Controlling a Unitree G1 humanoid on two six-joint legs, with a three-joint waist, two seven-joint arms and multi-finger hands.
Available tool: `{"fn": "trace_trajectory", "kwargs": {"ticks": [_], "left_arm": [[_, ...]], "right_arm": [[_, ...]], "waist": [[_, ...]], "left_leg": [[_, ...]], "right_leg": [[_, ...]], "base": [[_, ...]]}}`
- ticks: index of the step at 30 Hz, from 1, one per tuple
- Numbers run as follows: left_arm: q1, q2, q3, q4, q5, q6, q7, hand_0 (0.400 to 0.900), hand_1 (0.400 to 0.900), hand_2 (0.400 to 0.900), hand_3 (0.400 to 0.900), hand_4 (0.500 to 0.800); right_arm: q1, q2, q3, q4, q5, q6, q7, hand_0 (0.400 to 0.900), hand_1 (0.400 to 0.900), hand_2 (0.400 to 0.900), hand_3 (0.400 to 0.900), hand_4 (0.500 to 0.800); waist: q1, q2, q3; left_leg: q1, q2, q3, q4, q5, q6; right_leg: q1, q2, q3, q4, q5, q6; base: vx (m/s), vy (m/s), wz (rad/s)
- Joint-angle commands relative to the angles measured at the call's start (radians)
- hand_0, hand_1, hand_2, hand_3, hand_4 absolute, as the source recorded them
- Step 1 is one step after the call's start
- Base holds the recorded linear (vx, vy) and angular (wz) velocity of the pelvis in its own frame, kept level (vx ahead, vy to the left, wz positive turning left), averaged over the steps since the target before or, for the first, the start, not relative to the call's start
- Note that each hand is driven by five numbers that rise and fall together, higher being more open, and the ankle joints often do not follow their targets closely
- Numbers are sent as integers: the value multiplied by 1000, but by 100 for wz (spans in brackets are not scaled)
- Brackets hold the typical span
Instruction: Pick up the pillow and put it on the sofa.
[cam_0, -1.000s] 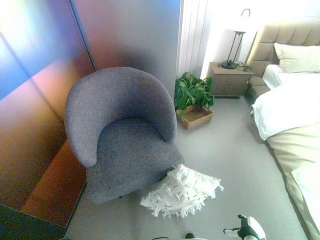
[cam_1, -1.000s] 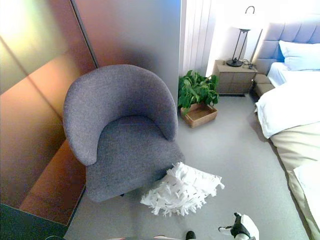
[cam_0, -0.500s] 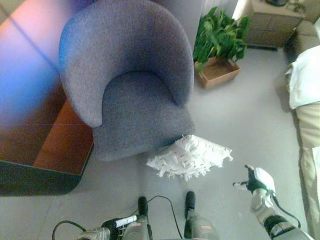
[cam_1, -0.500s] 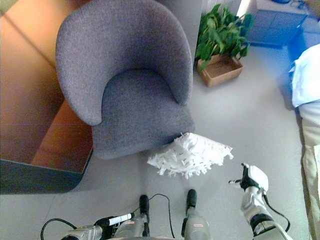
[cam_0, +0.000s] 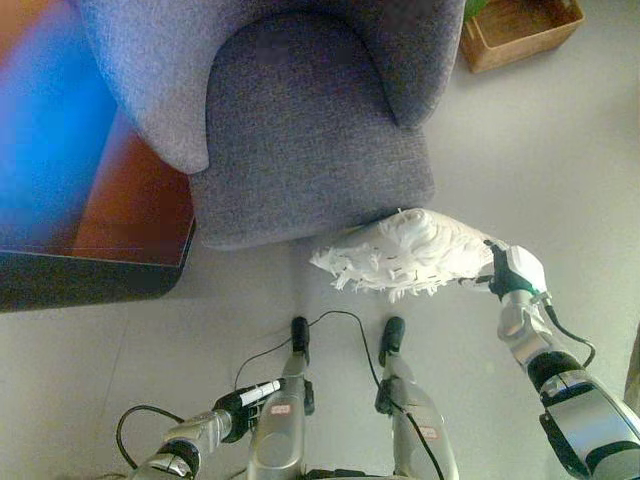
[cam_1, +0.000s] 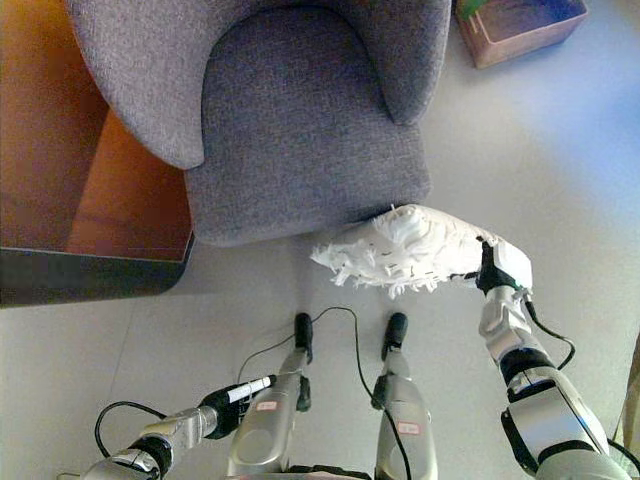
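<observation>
White fringed pillow (cam_0: 405, 254) on the grey floor (cam_0: 140, 350), leaning against the front right corner of the grey armchair (cam_0: 300, 130) seat. Not yet lifted.

Right hand (cam_0: 510, 272) now touching the pillow's right edge, having reached in from well apart half a second ago, when a clear strip of floor lay between hand and pillow. Fingers on the pillow side mostly hidden by the white cover and the fringe; cannot tell whether curled round the cloth or merely laid against it. Judged as the approach just finishing, grasp likely next.

Left hand (cam_1: 232, 396) low at the view's bottom left, dark, holding nothing evident; finger state too small to tell. Placed much as half a second back.

Whole view tipped further down than earlier: armchair back cut off at the top, only the corner of the wicker planter basket (cam_0: 520, 30) left at the top right, plant, bed and nightstand out of sight. Camera shift, not a move of the furniture. Pillow unchanged against the armchair corner.

Lift and carry up onto the seat both remaining.
</observation>
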Motion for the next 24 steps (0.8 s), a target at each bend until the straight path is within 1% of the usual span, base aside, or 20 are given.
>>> {"fn": "trace_trajectory", "kwargs": {"ticks": [1,6,9,14,21,24], "left_arm": [[72,15,-23,59,-5,28,-3,900,900,900,900,800],[73,4,-40,47,-26,28,-11,900,900,900,900,800],[77,1,-44,39,-36,22,-17,900,900,900,900,800],[78,-8,-58,22,-64,30,-21,900,900,900,900,800],[72,-10,-70,-1,-91,47,-19,900,900,900,900,800],[70,-8,-76,-12,-98,46,-17,900,900,900,900,800]], "right_arm": [[-70,-161,33,-41,51,-8,-6,900,900,900,900,800],[-152,-198,41,-67,87,-3,20,900,900,900,900,800],[-188,-207,40,-78,97,-7,20,900,900,900,900,800],[-250,-225,48,-109,109,13,35,900,900,900,900,800],[-318,-238,75,-143,138,41,67,900,900,900,900,800],[-344,-240,85,-170,166,47,84,900,900,900,900,800]], "waist": [[12,12,12],[13,32,35],[16,41,45],[21,56,49],[25,62,49],[28,63,49]], "left_leg": [[-116,-69,-21,73,-32,23],[-157,-75,-14,84,-24,22],[-177,-77,-10,81,-19,24],[-222,-86,-10,89,-13,27],[-286,-91,-8,93,-4,31],[-319,-92,-12,97,-1,33]], "right_leg": [[-96,32,-49,259,-207,-4],[-145,23,-42,273,-206,-2],[-174,18,-35,282,-204,2],[-229,6,-26,299,-202,8],[-295,-4,-14,294,-181,19],[-328,-4,-6,295,-173,22]], "base": [[-5,86,-1],[-2,80,-3],[-5,81,-4],[15,85,-1],[12,63,1],[0,23,0]]}}
